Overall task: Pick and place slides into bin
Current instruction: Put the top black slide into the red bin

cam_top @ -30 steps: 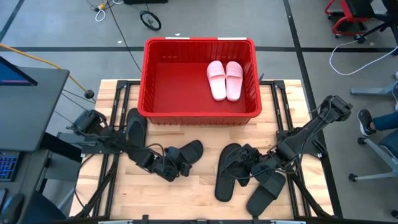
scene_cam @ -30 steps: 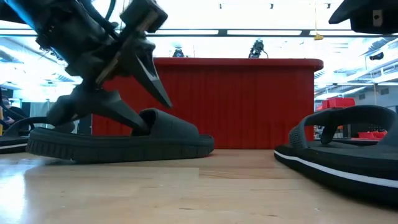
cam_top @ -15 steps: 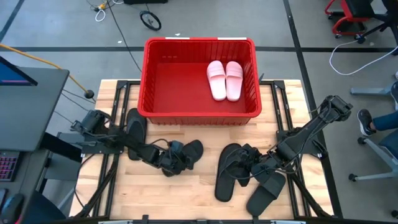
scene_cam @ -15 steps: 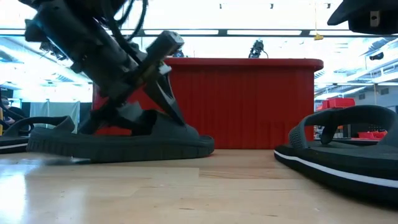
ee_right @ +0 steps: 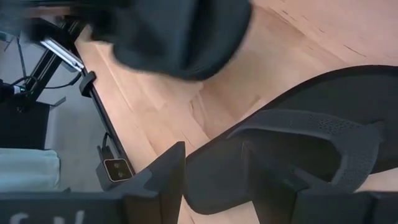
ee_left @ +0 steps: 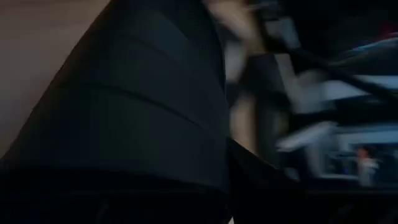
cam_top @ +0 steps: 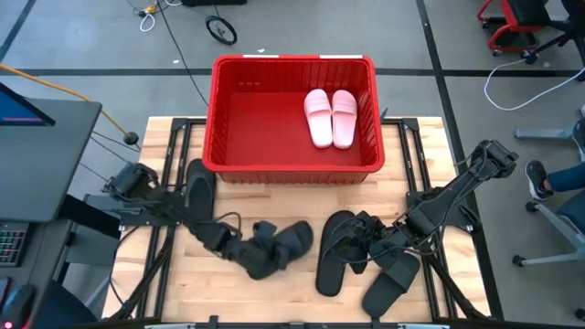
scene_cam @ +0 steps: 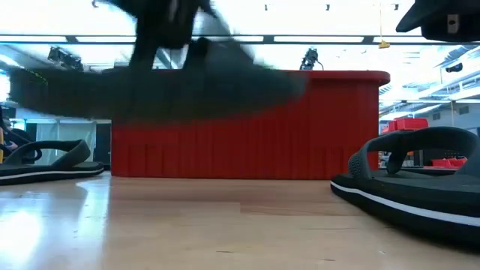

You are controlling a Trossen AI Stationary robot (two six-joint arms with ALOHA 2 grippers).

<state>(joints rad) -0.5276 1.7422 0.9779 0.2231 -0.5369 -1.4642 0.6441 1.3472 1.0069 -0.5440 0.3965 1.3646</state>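
Slides: the left gripper (cam_top: 259, 257) held one thick matte black slide (cam_top: 291, 245) up off the table, at six o'clock from the ribbed red bin (cam_top: 219, 119). The right gripper (cam_top: 370, 239) stood open over a thong-strap flip-flop (cam_top: 340, 239).

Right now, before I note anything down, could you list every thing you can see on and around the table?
bin: one, red, at the table's far edge
pink slides: two, pale pink, side by side in the bin's right half
held slide: one, black, off the table in front of the bin
left slide: one, black, on the table by the bin's front left corner
right slides: at least two, black, one a flip-flop, side by side at the table's right front
table: one, light wood
left pincer: shut on the held slide, mid-table
right pincer: open, well above the right slides
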